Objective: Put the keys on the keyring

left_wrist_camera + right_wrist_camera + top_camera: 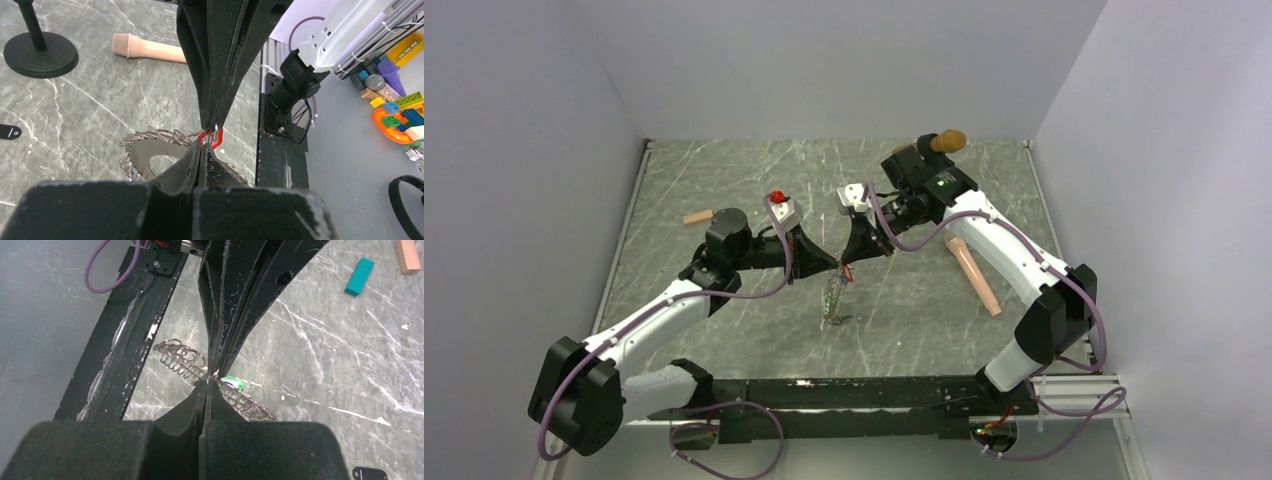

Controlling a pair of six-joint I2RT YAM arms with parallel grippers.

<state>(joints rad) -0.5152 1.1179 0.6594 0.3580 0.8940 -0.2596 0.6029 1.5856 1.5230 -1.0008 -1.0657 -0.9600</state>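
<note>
Left tool (834,268) and right tool (848,262) meet tip to tip mid-tabletop (924,320), with walls well apart and open stone around them. Mic (973,275) lies well past the right tool, rail (874,390) on the near side. Both arms reach inward, elbows out, wrists nearly level. Both tools are pressed together. Left pinches the keyring (833,300), hanging below the tips. Right nips at the red key (216,140), hold unclear. Green key (233,383) sits just beside the tips, against the keyring.

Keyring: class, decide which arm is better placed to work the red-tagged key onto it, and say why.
Right, probably. The right gripper is shut at the red-tagged key, while the left gripper, also shut, seems to steady the keyring hanging below.
</note>
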